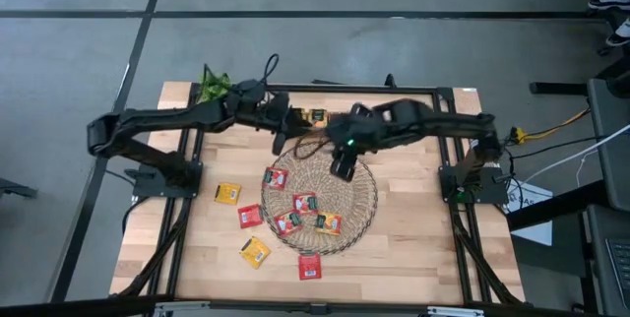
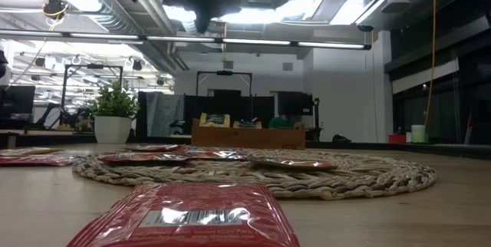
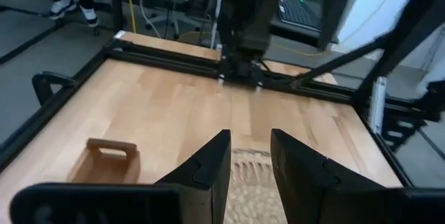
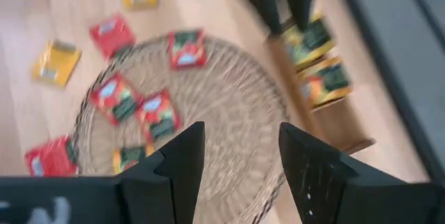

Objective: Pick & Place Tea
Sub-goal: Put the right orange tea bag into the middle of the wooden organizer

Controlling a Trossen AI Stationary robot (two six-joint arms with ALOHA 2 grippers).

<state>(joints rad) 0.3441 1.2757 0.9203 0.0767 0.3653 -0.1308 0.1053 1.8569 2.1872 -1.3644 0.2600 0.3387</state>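
flat foil sachets, two empty sets of fingers above the mat

the tea is a scatter of small flat square sachets in red, yellow and orange. going left to right in the high view: a yellow sachet (image 1: 227, 193) and a red sachet (image 1: 249, 216) lie on the pale wooden worktop (image 1: 413, 228) just left of the round woven wicker mat (image 1: 359, 204), with another yellow sachet (image 1: 255, 250) nearer the front edge. several red sachets (image 1: 277, 177) rest on the mat itself, one red sachet (image 1: 310, 266) sits on bare wood just in front of it, and more stand packed in the small open wooden box (image 1: 313, 117) behind the mat.

judging by their look, the sachets are very light, thin and crinkly, with a glossy wrapper that could slip. lying flat, they offer little to pinch; a raised edge or corner seems the best place to take hold, and those on the mat's ribbed weave may be easier to get under than those on smooth wood.

the left gripper (image 3: 249, 156) hangs over the mat's rear edge beside the box, its fingers parted by a narrow gap, nothing between them. the right gripper (image 4: 240, 153) hovers above the mat's right half, fingers spread wider, holding and touching nothing.
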